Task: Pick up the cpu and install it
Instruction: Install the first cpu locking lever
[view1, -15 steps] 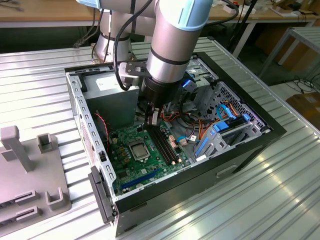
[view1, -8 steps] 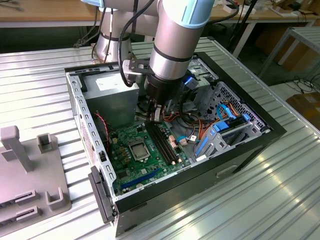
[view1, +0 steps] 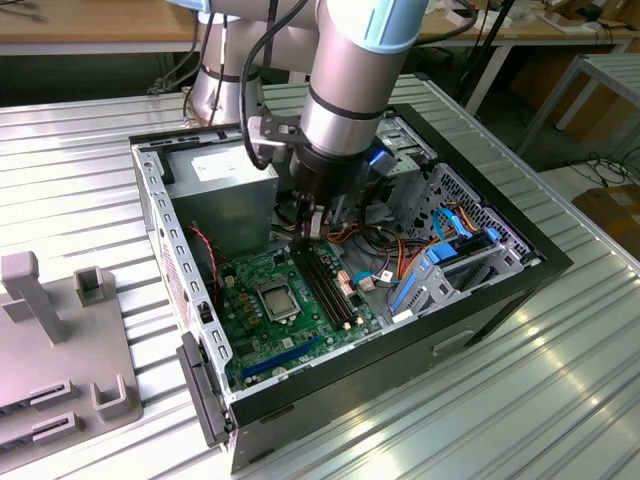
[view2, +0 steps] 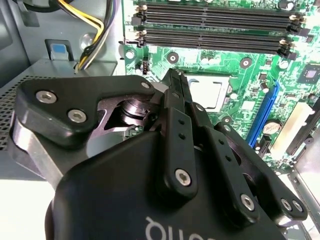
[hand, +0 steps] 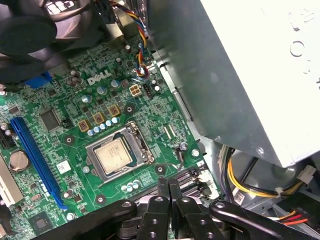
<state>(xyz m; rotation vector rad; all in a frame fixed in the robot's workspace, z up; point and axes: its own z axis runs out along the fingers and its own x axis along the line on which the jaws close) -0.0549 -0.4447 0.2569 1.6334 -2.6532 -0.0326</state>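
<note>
Open computer case (view1: 190, 270) lying on a ribbed metal table (view1: 560, 400), walls standing up on all sides. Little free room inside: grey power-supply box (view1: 232, 200) along one side of the green motherboard (view1: 290, 330), drive bays and blue, orange and black cables (view1: 440, 240) crowding the other side, toward the exterior view's right. Arm reaching down into the case between these.

Gripper (view1: 310, 228) (view2: 176, 80) (hand: 168, 186) hanging above the long black memory slots (view1: 325, 285) (view2: 215, 30), fingers nearly closed, most likely on something thin that can't be made out in either wrist view.

Cpu (view1: 276, 298) (view2: 207, 93) (hand: 113, 155) lying flat inside its socket on the motherboard, metal top facing up, silver retaining frame (hand: 135, 150) around it. Gripper near the cpu but clear of it, off to the memory-slot side, not touching.

Long blue expansion slot (hand: 35, 160) beyond the socket. Grey fixture (view1: 60, 340) resting on the table outside the case, at the exterior view's left.
</note>
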